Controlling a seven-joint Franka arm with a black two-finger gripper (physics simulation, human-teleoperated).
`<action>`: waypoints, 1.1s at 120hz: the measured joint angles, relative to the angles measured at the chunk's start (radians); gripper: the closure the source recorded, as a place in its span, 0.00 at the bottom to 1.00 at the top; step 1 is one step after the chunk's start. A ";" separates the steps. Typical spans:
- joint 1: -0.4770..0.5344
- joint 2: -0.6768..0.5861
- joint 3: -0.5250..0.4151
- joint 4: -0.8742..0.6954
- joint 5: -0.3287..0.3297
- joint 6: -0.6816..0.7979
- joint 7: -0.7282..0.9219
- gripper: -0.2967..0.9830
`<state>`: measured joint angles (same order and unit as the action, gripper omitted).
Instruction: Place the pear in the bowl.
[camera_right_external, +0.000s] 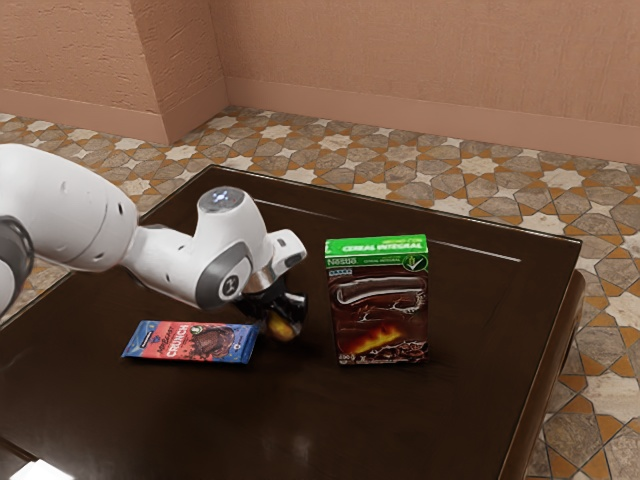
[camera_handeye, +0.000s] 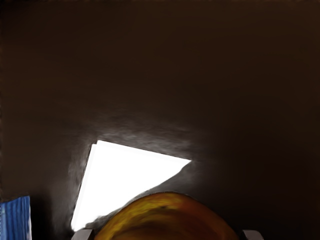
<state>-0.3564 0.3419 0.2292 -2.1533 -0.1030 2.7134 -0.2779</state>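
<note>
My gripper (camera_right_external: 274, 302) is low over the table, between the flat chocolate packet and the upright cereal box in the exterior view. The yellow-brown pear (camera_right_external: 284, 328) is at its lower end, partly covered by the black gripper. Whether the pear is gripped or rests on the table is not clear. In the wrist view, the rounded top of the pear (camera_handeye: 167, 217), yellow turning to reddish brown, rises from the lower edge, directly under the hand.
Left of the gripper in the exterior view lies a red and blue Crunch packet (camera_right_external: 195, 342); its blue end (camera_handeye: 16, 218) appears in the wrist view. A brown and green cereal box (camera_right_external: 378, 300) stands to the right. The dark table (camera_right_external: 290, 430) carries a bright white patch (camera_handeye: 125, 180) beside the pear.
</note>
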 joint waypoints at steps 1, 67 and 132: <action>0.000 -0.003 0.000 0.001 0.001 0.000 0.000 0.60; 0.057 0.122 0.177 0.364 0.054 -0.146 -0.017 0.80; 0.071 0.157 0.174 0.429 0.003 -0.193 0.078 0.34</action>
<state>-0.2857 0.4985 0.4030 -1.7246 -0.1001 2.5209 -0.2000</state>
